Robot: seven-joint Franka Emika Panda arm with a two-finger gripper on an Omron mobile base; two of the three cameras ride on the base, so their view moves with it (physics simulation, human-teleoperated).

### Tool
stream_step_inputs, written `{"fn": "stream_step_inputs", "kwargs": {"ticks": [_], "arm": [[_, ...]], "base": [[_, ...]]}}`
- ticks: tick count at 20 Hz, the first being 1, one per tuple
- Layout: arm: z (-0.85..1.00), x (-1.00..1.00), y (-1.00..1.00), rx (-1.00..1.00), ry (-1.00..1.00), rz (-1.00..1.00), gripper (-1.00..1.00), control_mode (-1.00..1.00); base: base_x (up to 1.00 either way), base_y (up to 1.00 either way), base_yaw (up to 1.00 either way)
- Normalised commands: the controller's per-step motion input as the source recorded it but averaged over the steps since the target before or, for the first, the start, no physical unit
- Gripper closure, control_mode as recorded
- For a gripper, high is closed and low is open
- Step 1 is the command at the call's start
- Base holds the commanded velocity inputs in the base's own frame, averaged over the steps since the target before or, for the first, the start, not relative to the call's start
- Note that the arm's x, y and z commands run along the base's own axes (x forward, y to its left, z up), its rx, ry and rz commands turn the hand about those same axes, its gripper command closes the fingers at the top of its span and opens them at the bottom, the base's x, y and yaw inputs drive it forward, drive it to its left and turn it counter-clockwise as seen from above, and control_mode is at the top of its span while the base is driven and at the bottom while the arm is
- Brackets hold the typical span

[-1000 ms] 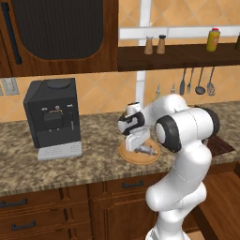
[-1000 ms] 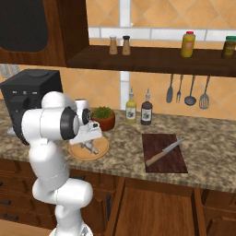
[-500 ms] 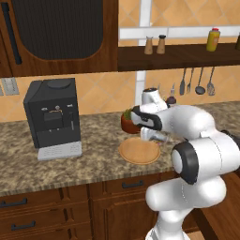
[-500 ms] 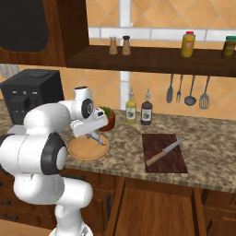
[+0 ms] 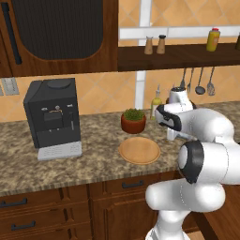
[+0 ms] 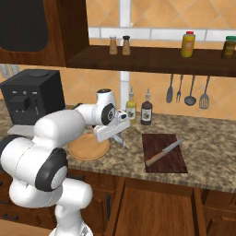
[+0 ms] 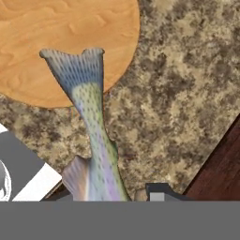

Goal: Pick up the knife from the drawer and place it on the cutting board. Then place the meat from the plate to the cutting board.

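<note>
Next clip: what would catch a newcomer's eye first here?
The white arm's tool carries the meat, a speckled fish, over the granite counter between the bare plate and the cutting board. The knife already lies diagonally on that board. At the left stands a black coffee machine.
</note>
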Motion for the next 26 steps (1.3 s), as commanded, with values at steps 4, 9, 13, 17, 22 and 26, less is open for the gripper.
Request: {"fn": "stream_step_inputs", "kwargs": {"ticks": [4, 9, 13, 17, 22, 26], "arm": [[0.22, 0.22, -1.00, 0.00, 0.04, 0.00, 1.00, -1.00], [0.04, 0.24, -0.99, 0.01, 0.07, 0.00, 1.00, -1.00], [0.00, 0.40, -0.88, 0.00, 0.12, 0.00, 1.00, -1.00], [-0.02, 0.55, -0.65, 0.00, 0.12, 0.00, 1.00, -1.00], [-0.18, 0.56, -0.37, 0.00, 0.10, 0.00, 1.00, -1.00], [-0.46, 0.36, 0.00, 0.00, 0.09, 0.00, 1.00, -1.00]], "base": [[0.00, 0.00, 0.00], [0.00, 0.00, 0.00], [0.00, 0.00, 0.00], [0.00, 0.00, 0.00], [0.00, 0.00, 0.00], [0.00, 0.00, 0.00]]}}
